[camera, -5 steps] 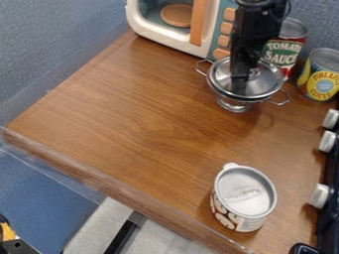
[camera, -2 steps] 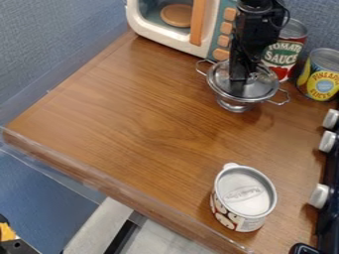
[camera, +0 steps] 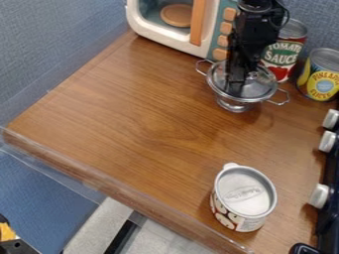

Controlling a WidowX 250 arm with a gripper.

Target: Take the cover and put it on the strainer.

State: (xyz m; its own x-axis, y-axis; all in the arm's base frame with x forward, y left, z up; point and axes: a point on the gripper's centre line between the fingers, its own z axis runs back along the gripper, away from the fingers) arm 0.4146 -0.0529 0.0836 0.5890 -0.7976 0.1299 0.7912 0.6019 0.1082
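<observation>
The black gripper [camera: 240,79] hangs down over the middle of the metal cover [camera: 265,85], hiding part of it. The cover, a shiny round lid, lies on top of the strainer, its rim roughly level within the bowl's rim. Below it the silver strainer [camera: 233,104] stands upright on its small round foot at the upper right of the counter, a wire handle out to each side. The cover's knob is largely hidden by the gripper.
Behind the strainer stand a tomato sauce can [camera: 283,53] and a pineapple can [camera: 322,77]. A toy microwave [camera: 175,25] is at the top, a white lidded can [camera: 244,198] near the front edge, and stove knobs [camera: 320,196] line the right side.
The gripper has shifted and turned slightly over the cover, its lower end now a little lower and further left. The cover tilts less than before; the strainer has stayed in place.
</observation>
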